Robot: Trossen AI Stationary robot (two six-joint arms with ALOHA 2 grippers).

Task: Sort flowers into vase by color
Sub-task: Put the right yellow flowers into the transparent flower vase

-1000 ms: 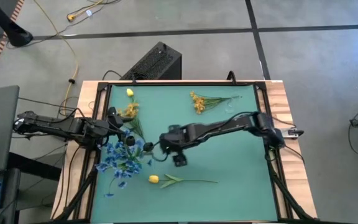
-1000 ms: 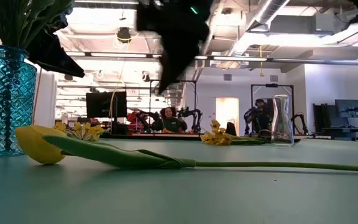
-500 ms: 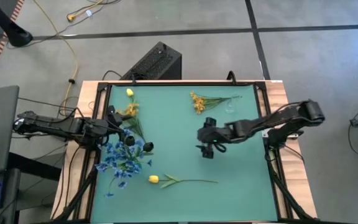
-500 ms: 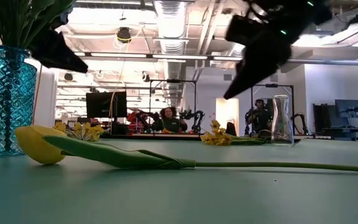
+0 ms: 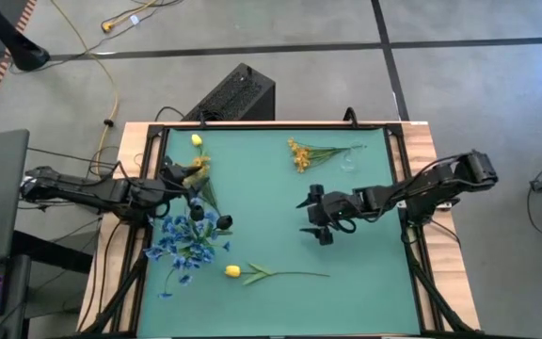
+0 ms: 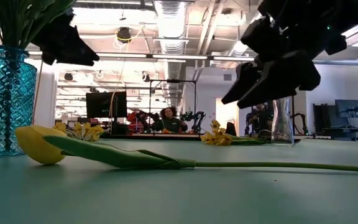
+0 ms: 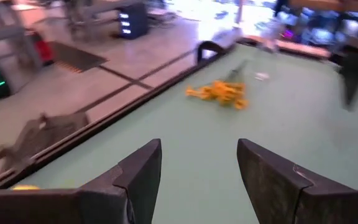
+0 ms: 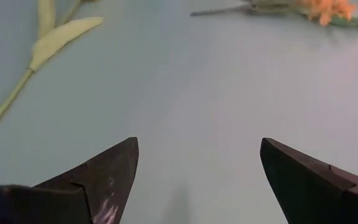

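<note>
A yellow tulip point(image 5: 233, 271) lies flat near the table's front, its stem point(image 6: 260, 165) running right. A yellow-orange cluster point(image 5: 299, 155) lies at the far middle, beside a clear vase point(image 6: 281, 121). A yellow bud point(image 5: 197, 140) and more yellow-orange flowers point(image 5: 196, 169) lie at the far left. Blue flowers point(image 5: 182, 240) stand in a blue glass vase point(image 6: 5, 99) at the left. My left gripper point(image 5: 182, 179) hovers open just beyond that vase, nothing between its fingers point(image 7: 142, 168). My right gripper point(image 5: 313, 218) hangs open over the table's middle, above bare mat point(image 8: 197, 143).
A black box point(image 5: 233, 94) sits beyond the far edge. Raised black rails point(image 5: 398, 160) frame the green mat. Bare mat lies between the tulip and the far cluster. A person sits in the room beyond the table point(image 6: 168, 118).
My right gripper has drawn back from beside the blue vase toward the table's right edge, sinking and tipping more level, its fingers still apart and holding nothing. My left gripper has turned a little where it is. No flower has moved.
</note>
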